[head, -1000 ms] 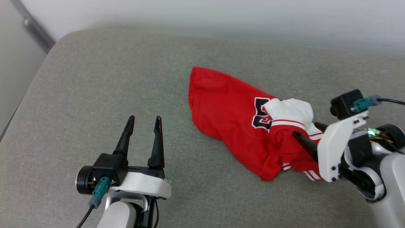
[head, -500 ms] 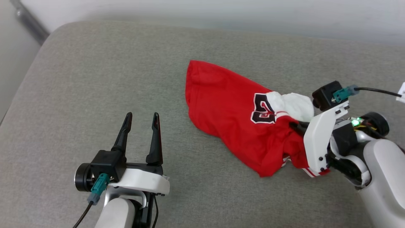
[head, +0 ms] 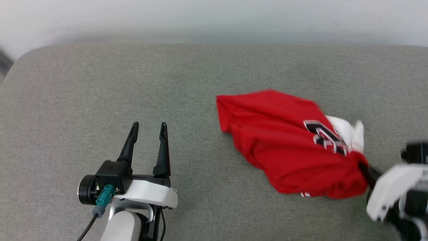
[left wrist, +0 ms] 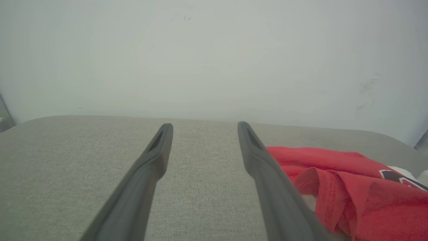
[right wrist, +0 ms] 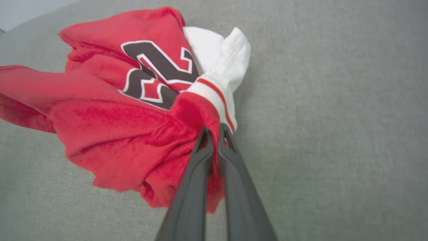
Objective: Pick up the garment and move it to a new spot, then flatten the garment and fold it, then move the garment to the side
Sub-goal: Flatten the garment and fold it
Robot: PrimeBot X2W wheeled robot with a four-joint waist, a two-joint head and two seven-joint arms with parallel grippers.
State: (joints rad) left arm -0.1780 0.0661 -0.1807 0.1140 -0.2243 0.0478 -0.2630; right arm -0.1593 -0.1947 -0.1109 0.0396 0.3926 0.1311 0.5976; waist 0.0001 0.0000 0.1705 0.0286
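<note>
Pinching a bunch of red cloth, the right gripper (right wrist: 214, 130) has its two long dark fingers pressed almost together, with only the fabric between the tips. The grip is at the place where the white-and-red striped trim (right wrist: 214, 95) meets the red body of the garment (right wrist: 110, 117). The left gripper (head: 148, 126) stands low at the left of the head view with its smooth tapered fingers spread wide. They hold nothing and touch nothing, and grey cloth shows between them.

Further out, the garment lies crumpled on the grey cushion (head: 100, 87), to the right of the middle, with its near right end bunched at the right gripper. The knit looks soft and has many folds. A black number print (right wrist: 150, 73) with a white outline is partly wrinkled, and a white sleeve (right wrist: 227, 57) sticks out beside it. The cushion has a fine woven texture and a rounded corner at the far left. Behind it rises a plain pale wall (left wrist: 214, 50).
</note>
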